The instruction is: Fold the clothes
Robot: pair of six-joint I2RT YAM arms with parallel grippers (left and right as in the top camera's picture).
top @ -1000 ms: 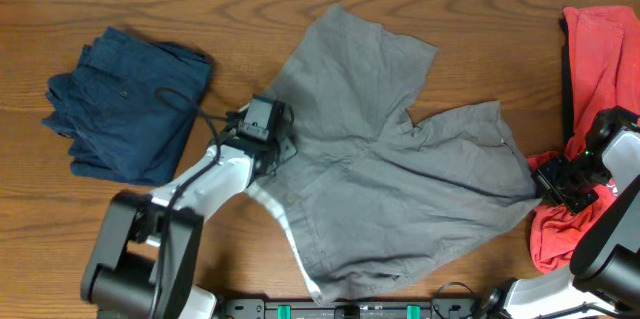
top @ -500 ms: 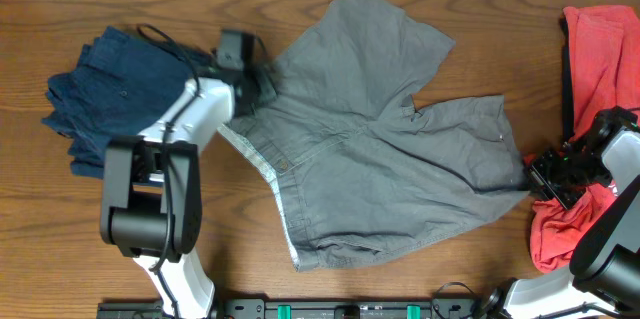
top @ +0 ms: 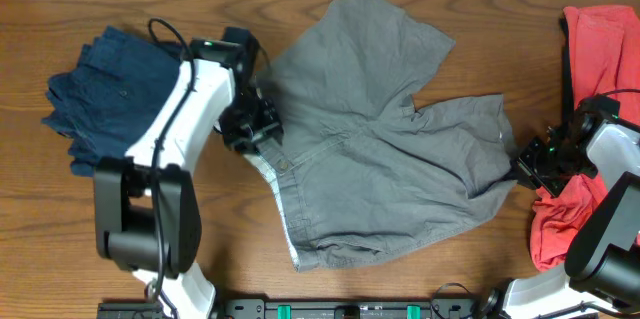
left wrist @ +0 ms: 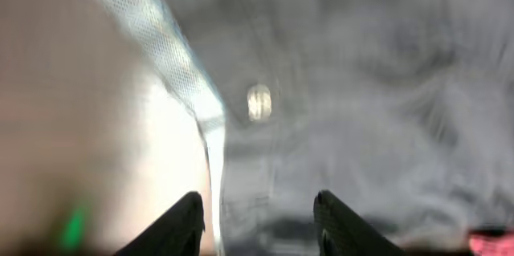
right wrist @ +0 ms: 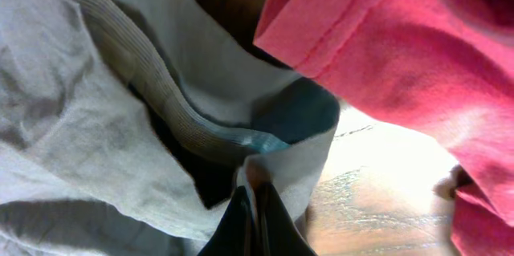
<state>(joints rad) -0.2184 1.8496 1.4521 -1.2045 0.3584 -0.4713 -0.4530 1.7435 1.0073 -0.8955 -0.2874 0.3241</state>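
Observation:
The grey-khaki shorts lie spread across the middle of the table, pale waistband lining turned out along the left edge. My left gripper hovers over the waistband's upper corner. In the blurred left wrist view its fingers stand apart, open, with the lining edge and a button below them. My right gripper is shut on the hem of the shorts' right leg; its tips pinch grey cloth. The navy garment lies bunched at the left. The red T-shirt is heaped at the right edge.
The red T-shirt lies right beside my right gripper, with bare wooden table under it. The left arm reaches over the navy garment's right edge. A black rail runs along the table's front edge.
The left gripper dragged the waistband up and left, then let go, dropped back toward the waistband corner and widened its jaws. The right gripper shifted slightly left, still gripping the hem.

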